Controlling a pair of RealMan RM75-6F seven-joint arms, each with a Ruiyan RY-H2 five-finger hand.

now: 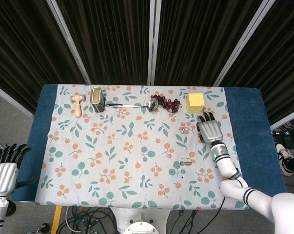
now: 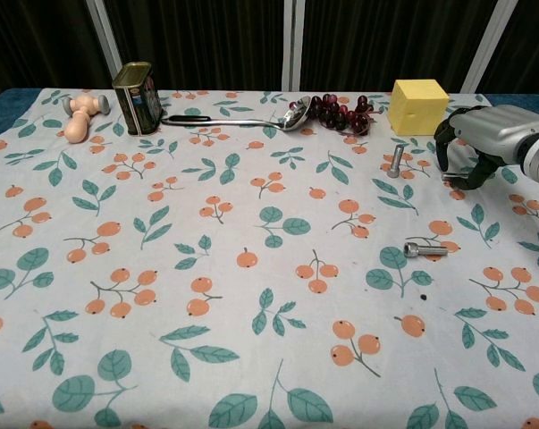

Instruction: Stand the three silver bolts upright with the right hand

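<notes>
The floral-clothed table [image 2: 162, 268] carried the right hand [image 2: 484, 134], fingers curled down over one lying silver bolt [image 2: 450, 177], grasp undeterminable. A second silver bolt [image 2: 395, 161] leaned nearby; the third [image 2: 425, 250] lay flat.

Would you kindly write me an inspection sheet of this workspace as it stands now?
Surface: table with blue cover under a floral cloth.
Job's things: tilted bolt near the yellow block; lying bolt; third bolt lying under the right hand.
Clutter: yellow block, grapes, ladle, tin can, wooden peg, all along the far edge.
Hands: right hand curled over the third bolt, grip not clear; left hand off the table, holding nothing.
Cables: bundle below the table's near edge.
Surroundings: dark curtains.
</notes>
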